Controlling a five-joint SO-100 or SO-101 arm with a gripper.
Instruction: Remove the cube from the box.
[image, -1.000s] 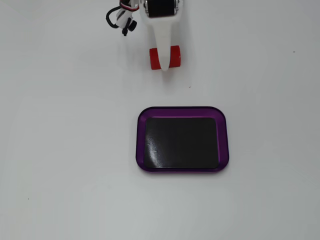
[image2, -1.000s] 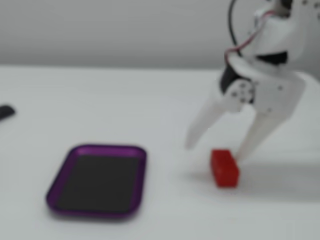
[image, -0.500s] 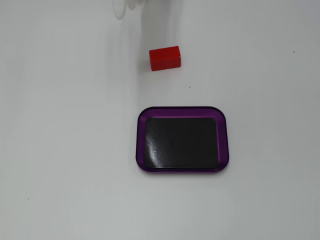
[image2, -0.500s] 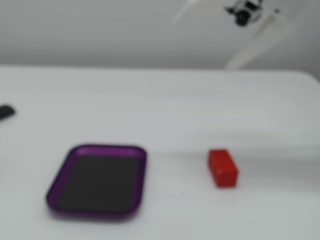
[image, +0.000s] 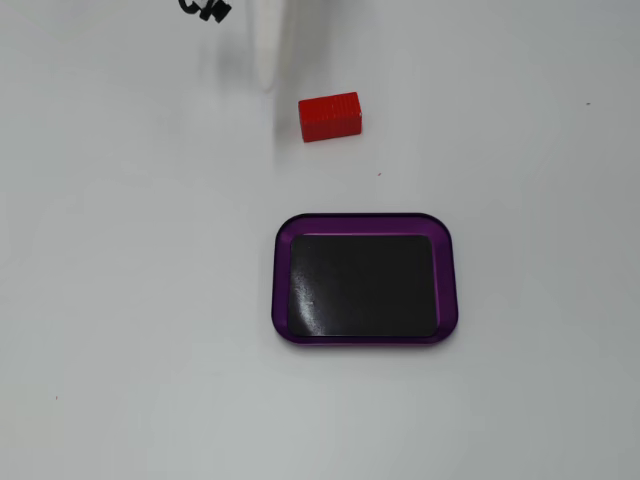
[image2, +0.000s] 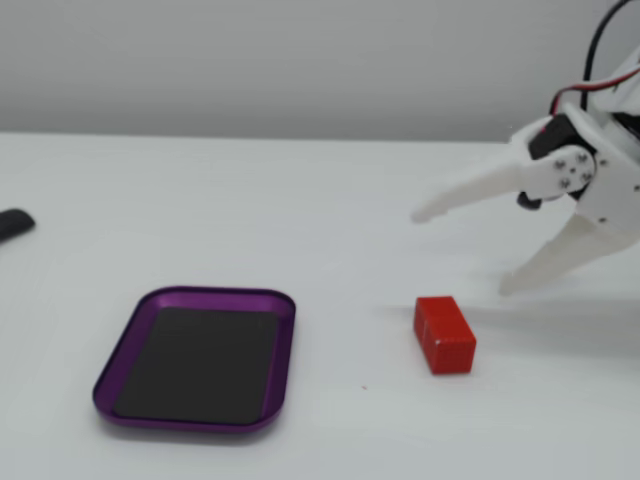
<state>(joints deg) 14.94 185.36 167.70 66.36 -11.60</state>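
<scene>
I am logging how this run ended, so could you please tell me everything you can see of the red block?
The red block is a small bright red brick, longer than wide, with sharp edges and a finely ridged top. It looks like matte plastic, though that is a guess. It lies flat on the white table, outside the purple tray and well apart from it. Nothing touches it: the open gripper hangs above and beside it.
</scene>
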